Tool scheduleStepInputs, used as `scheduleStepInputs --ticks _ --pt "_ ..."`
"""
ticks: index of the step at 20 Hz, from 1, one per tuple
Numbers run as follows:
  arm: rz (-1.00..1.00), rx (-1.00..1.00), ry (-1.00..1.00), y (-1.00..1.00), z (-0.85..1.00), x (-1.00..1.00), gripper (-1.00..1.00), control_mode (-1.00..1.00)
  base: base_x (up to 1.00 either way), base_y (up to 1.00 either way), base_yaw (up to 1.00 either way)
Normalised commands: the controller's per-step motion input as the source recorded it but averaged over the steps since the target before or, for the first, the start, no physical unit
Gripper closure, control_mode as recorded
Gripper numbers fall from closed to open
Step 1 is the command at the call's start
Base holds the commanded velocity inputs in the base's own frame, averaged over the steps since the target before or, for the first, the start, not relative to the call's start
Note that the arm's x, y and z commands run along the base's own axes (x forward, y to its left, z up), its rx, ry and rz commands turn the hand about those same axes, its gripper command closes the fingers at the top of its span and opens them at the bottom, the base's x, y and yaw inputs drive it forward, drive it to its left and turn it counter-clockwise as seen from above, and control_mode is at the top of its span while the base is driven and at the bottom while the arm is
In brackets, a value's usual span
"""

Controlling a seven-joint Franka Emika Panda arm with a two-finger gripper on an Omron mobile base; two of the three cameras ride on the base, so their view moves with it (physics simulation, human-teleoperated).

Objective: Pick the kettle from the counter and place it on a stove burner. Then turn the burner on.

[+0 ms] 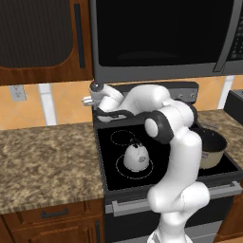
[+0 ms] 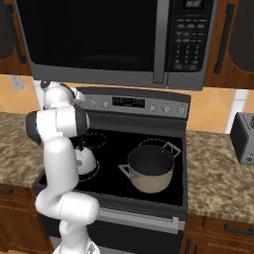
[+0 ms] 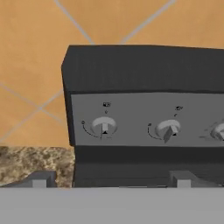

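Left base view: the domed, pale kettle (image 1: 137, 157) sits inside the front-left stove burner (image 1: 135, 167) ring on glossy black glass, beside the speckled granite counter (image 1: 47, 161). Right base view: a tan pot (image 2: 150, 168) stands at the front right of the cooktop. Hand view: the gripper (image 3: 111, 180) faces two round silver knobs (image 3: 104, 127); its fingers stand apart, released.

You have the kettle (image 1: 137, 157) upright on the stove burner (image 1: 119, 166), the large white-outlined ring at the front left of the black glass cooktop. It is dome-shaped, pale grey-white, with a black handle on top. It sits inside the ring, roughly centred. From the right base view the kettle (image 2: 85, 159) is partly hidden behind the arm. The ring shows a thin white outline, not red. The counter (image 1: 45, 161), speckled brown-and-beige granite over reddish-brown cabinet fronts, lies just left of the cooktop.
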Motion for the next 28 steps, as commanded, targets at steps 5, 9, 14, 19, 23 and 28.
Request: scheduleStepInputs --ticks 5,9,14,19,23,28 --pt "0.00 -0.09 0.04 0.00 -0.40 0.27 -1.00 -1.00 0.00 0.00 0.00" --pt "0.00 -0.09 0.00 0.00 -0.19 0.10 -1.00 -1.00 0.00 0.00 0.00" --pt "0.00 -0.02 0.00 0.00 -0.05 0.26 -1.00 -1.00 0.00 0.00 0.00" --pt "0.00 0.00 0.00 -0.15 0.00 0.39 -1.00 -1.00 0.00 0.00 0.00" --pt "0.00 0.00 0.00 0.00 -0.01 0.36 -1.00 -1.00 0.00 0.00 0.00" --pt "0.00 -0.01 0.00 0.00 -0.11 0.24 -1.00 -1.00 0.00 0.00 0.00"
